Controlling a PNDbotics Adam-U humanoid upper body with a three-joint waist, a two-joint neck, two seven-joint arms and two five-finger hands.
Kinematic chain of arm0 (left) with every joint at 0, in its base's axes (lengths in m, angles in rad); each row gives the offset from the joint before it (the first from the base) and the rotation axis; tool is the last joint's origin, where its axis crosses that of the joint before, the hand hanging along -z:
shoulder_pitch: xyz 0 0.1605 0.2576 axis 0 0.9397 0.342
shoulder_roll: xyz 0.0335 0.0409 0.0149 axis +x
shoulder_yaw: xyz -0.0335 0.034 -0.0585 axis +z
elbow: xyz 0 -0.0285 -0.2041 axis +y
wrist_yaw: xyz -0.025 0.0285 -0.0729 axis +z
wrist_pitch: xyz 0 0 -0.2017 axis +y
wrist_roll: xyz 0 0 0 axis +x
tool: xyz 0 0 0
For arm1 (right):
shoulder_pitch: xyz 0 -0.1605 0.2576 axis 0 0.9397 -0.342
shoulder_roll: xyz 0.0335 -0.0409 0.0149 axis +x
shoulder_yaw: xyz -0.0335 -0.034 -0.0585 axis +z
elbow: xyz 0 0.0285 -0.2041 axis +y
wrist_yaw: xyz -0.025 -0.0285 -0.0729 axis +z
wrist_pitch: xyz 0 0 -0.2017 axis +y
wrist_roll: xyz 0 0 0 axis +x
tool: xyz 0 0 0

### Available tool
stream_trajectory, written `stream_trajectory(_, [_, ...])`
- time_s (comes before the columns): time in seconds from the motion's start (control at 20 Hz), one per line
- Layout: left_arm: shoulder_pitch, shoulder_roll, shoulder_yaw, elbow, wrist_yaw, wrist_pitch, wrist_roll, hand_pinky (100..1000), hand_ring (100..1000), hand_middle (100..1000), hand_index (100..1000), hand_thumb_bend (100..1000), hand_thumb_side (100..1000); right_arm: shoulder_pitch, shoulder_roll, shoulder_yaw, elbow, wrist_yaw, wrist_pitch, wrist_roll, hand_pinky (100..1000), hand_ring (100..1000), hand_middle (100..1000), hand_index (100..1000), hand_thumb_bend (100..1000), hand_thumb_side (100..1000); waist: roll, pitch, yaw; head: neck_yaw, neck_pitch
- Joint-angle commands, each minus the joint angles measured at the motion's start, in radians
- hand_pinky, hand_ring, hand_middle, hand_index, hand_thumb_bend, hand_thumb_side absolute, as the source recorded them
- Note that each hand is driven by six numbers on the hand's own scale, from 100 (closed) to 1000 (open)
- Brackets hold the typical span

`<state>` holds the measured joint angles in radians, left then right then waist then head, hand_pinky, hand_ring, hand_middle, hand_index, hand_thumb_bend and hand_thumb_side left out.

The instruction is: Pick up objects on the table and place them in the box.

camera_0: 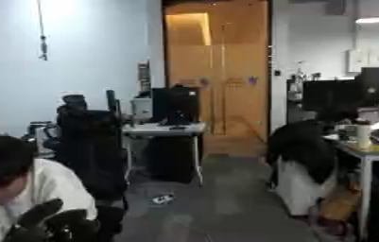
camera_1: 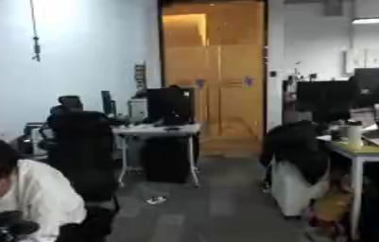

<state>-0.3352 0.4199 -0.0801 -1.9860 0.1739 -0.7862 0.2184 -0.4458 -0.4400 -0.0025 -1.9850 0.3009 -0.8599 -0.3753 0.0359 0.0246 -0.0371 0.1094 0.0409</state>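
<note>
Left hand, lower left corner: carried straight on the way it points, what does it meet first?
Probably the person in the white shirt, just behind the left hand; depth is unclear.

At seven o'clock, the left hand [camera_0: 47,220] is showing only as a dark blur, its lower part being cut off by the bottom edge.

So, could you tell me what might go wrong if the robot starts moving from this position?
The head camera faces the office's wooden door; neither box nor objects to pick show, so any reach would likely be blind. Also, a person in a white top sits right beside the left hand at the lower left; an arm swing could strike them.
</note>
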Motion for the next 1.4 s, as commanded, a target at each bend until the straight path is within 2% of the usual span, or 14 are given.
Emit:
stream_trajectory(0.05, [-0.011, 0.021, 0.007, -0.014, 0.001, -0.001, -0.002, 698, 739, 839, 822, 486, 1000, -0.009, -0.025, -0.003, -0.015, -0.004, -0.018, -0.018, 333, 467, 538, 561, 100, 962, -0.001, -0.007, 0.001, 0.005, 0.005])
stream_trajectory(0.4, [-0.010, 0.020, 0.007, -0.014, 0.001, 0.001, -0.002, 698, 739, 839, 822, 487, 1000, -0.010, -0.025, -0.004, -0.015, -0.002, -0.017, -0.017, 333, 467, 538, 560, 100, 954, -0.001, -0.008, 0.002, 0.007, 0.011])
stream_trajectory(0.5, [-0.009, 0.020, 0.008, -0.014, 0.001, 0.002, 0.000, 698, 739, 839, 822, 487, 1000, -0.010, -0.023, -0.005, -0.015, -0.002, -0.016, -0.018, 333, 468, 538, 561, 100, 955, -0.001, -0.009, 0.002, 0.017, 0.040])
stream_trajectory(0.6, [-0.008, 0.019, 0.008, -0.014, 0.001, 0.002, 0.001, 698, 739, 839, 822, 487, 1000, -0.011, -0.021, -0.007, -0.015, -0.001, -0.015, -0.020, 333, 468, 538, 561, 100, 955, 0.001, -0.012, 0.001, 0.040, 0.109])
stream_trajectory(0.65, [-0.007, 0.019, 0.009, -0.014, 0.001, 0.003, 0.001, 698, 739, 838, 822, 487, 1000, -0.011, -0.020, -0.009, -0.015, -0.001, -0.015, -0.022, 333, 467, 538, 561, 100, 956, 0.001, -0.013, 0.002, 0.054, 0.172])
stream_trajectory(0.7, [-0.007, 0.019, 0.009, -0.014, 0.001, 0.003, 0.002, 698, 739, 838, 822, 487, 1000, -0.011, -0.020, -0.010, -0.015, -0.001, -0.015, -0.024, 333, 467, 538, 561, 100, 956, 0.002, -0.013, 0.002, 0.061, 0.206])
stream_trajectory(0.75, [-0.006, 0.019, 0.010, -0.014, 0.000, 0.003, 0.002, 698, 738, 838, 822, 488, 1000, -0.011, -0.019, -0.010, -0.015, 0.000, -0.015, -0.025, 333, 467, 538, 562, 100, 954, 0.002, -0.013, 0.002, 0.074, 0.268])
stream_trajectory(0.85, [-0.003, 0.019, 0.011, -0.014, -0.001, 0.004, 0.003, 698, 737, 838, 822, 491, 1000, -0.011, -0.019, -0.011, -0.015, 0.001, -0.015, -0.027, 333, 467, 539, 562, 100, 956, 0.003, -0.011, 0.003, 0.097, 0.358])
stream_trajectory(0.95, [0.000, 0.018, 0.012, -0.014, -0.004, 0.006, 0.004, 697, 736, 837, 822, 493, 1000, -0.010, -0.019, -0.011, -0.015, 0.003, -0.013, -0.028, 334, 467, 539, 562, 100, 955, 0.004, -0.008, 0.004, 0.114, 0.419])
stream_trajectory(1.05, [0.002, 0.018, 0.013, -0.014, -0.007, 0.010, 0.005, 697, 736, 837, 823, 494, 1000, -0.008, -0.018, -0.012, -0.015, 0.005, -0.011, -0.028, 335, 468, 539, 563, 100, 953, 0.003, -0.005, 0.004, 0.117, 0.471])
stream_trajectory(1.15, [0.001, 0.017, 0.015, -0.014, -0.010, 0.012, 0.007, 697, 736, 838, 823, 492, 1000, -0.005, -0.019, -0.013, -0.015, 0.005, -0.008, -0.029, 335, 468, 539, 559, 100, 953, 0.003, -0.003, 0.006, 0.110, 0.510])
stream_trajectory(1.25, [0.001, 0.016, 0.016, -0.014, -0.013, 0.014, 0.010, 696, 735, 837, 823, 494, 1000, -0.004, -0.020, -0.013, -0.015, 0.007, -0.007, -0.028, 335, 468, 539, 558, 100, 953, 0.003, -0.002, 0.006, 0.106, 0.526])
stream_trajectory(1.4, [0.005, 0.016, 0.014, -0.014, -0.015, 0.037, 0.011, 696, 731, 835, 825, 508, 1000, -0.003, -0.020, -0.012, -0.015, 0.007, -0.004, -0.026, 334, 468, 539, 557, 100, 953, 0.002, -0.002, 0.005, 0.098, 0.532])
